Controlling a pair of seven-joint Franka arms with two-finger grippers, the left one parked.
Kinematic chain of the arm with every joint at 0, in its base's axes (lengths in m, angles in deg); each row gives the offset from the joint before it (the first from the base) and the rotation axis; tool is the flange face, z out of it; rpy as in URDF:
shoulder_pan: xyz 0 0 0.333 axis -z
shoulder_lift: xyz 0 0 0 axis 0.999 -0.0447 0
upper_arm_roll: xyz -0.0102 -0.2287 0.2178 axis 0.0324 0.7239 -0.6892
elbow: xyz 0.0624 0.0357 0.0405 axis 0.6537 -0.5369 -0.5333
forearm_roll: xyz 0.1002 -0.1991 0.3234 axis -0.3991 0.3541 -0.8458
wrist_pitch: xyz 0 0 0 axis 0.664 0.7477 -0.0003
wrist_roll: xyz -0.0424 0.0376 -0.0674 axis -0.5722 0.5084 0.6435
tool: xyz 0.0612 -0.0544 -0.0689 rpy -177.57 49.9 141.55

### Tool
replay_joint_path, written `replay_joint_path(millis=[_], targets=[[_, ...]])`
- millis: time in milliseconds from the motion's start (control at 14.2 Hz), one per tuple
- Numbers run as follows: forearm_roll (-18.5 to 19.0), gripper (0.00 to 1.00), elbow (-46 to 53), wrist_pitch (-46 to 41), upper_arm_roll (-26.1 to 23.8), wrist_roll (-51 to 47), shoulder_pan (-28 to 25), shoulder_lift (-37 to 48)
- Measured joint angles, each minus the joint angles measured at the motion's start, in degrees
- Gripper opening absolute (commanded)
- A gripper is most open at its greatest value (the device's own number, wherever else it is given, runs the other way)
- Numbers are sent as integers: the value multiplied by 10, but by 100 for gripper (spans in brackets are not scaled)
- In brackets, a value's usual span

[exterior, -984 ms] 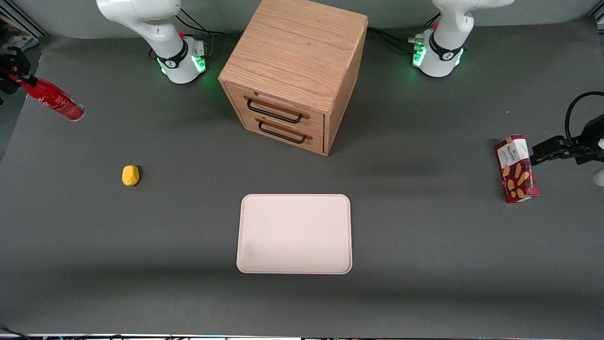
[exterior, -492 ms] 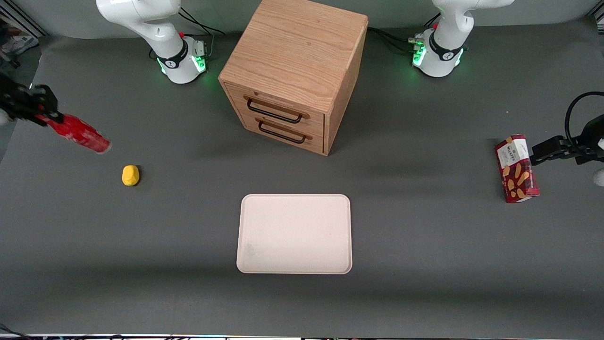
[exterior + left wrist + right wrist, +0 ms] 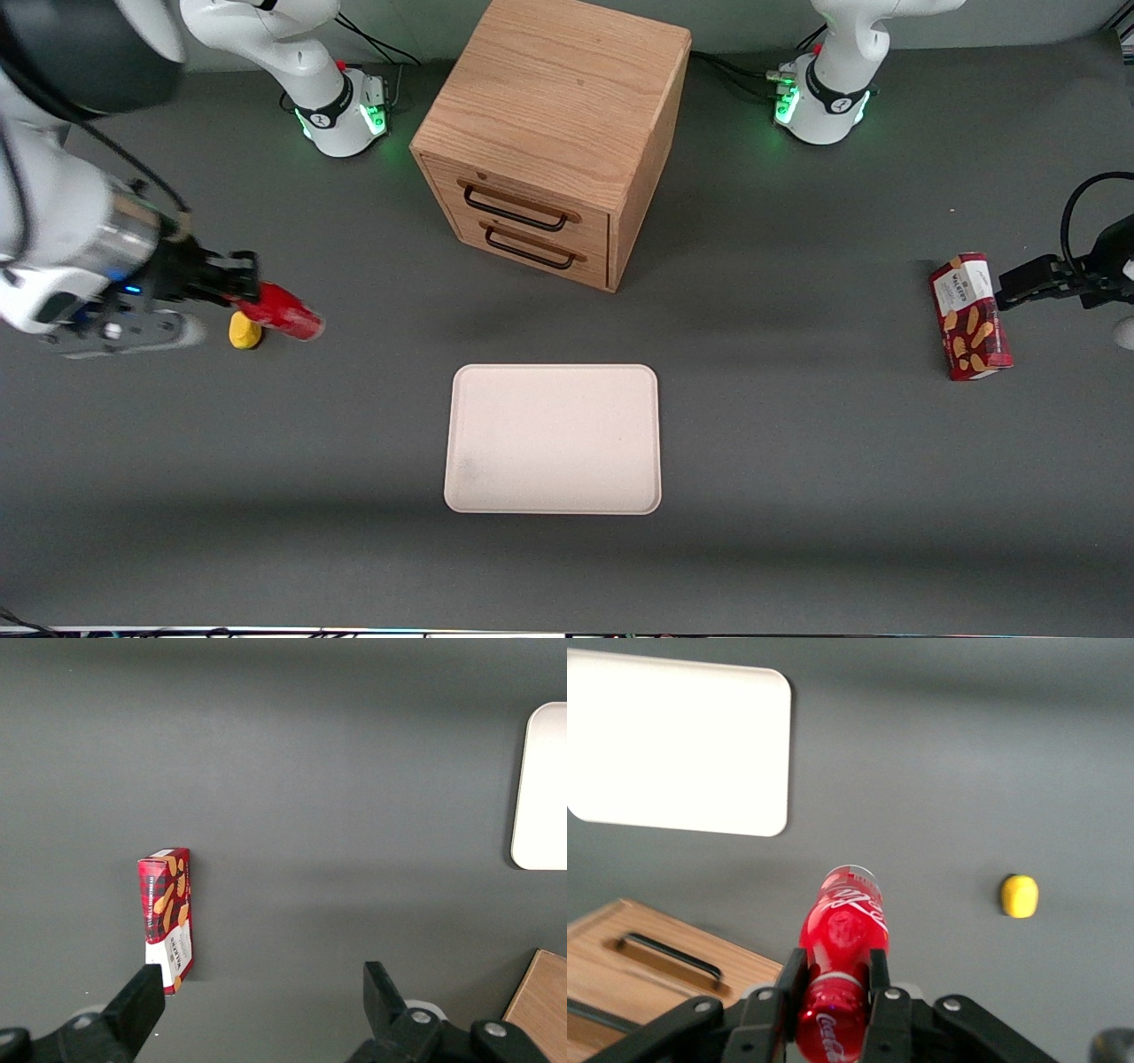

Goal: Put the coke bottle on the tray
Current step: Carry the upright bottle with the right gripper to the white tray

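While the gripper (image 3: 252,297) hangs above the table at the left of the front frame, its fingers (image 3: 877,992) are clamped on the neck end of the coke bottle (image 3: 283,314), which hangs nearly upright in the air with its base pointing down. A yellow lump (image 3: 244,330) rests on the surface just below the bottle in the front frame, partly overlapped by it. The table (image 3: 797,496) is covered by a plain dark grey mat that fills most of the front frame. The tray (image 3: 553,439) lies flat at the lower centre of the frame, bare, well apart from the bottle. A wooden cabinet (image 3: 558,133) with two dark-handled drawers stands at the upper centre, farther from the front camera than the tray. A red biscuit box (image 3: 969,316) lies at the right edge, toward the parked arm's end of the table. Two white arm bases with green lights sit at the upper edge of the frame, against a pale wall strip.
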State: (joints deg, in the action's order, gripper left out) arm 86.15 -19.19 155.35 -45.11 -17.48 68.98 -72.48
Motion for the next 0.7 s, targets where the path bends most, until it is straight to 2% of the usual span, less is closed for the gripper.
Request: replay_joint_path(millis=[211, 422, 703], targets=[[0, 0, 53, 15, -15, -112, -43, -55], [0, 0, 71, 57, -46, -200, -54, -93], [0, 0, 78, 110, -60, -225, -53, -122]])
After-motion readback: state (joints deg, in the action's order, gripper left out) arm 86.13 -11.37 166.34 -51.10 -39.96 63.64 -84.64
